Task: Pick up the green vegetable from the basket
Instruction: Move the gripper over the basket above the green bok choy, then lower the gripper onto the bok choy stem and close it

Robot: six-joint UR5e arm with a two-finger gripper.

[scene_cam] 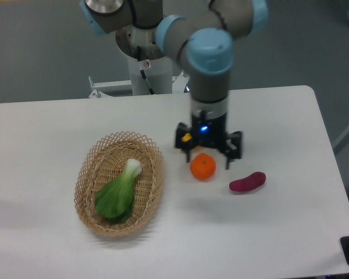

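The green vegetable (118, 193) lies in the basket (87, 177) at the left of the table, with its pale stem pointing up and to the right. Its broad green leaves fill the near half of the basket. My gripper (208, 156) hangs open well to the right of the basket, high above the orange (203, 167), with nothing between its fingers.
A purple vegetable (248, 182) lies right of the orange. A yellow fruit (186, 138) is mostly hidden behind the gripper. The arm's base column (145, 64) stands at the table's back edge. The table's right edge runs well away from the purple vegetable.
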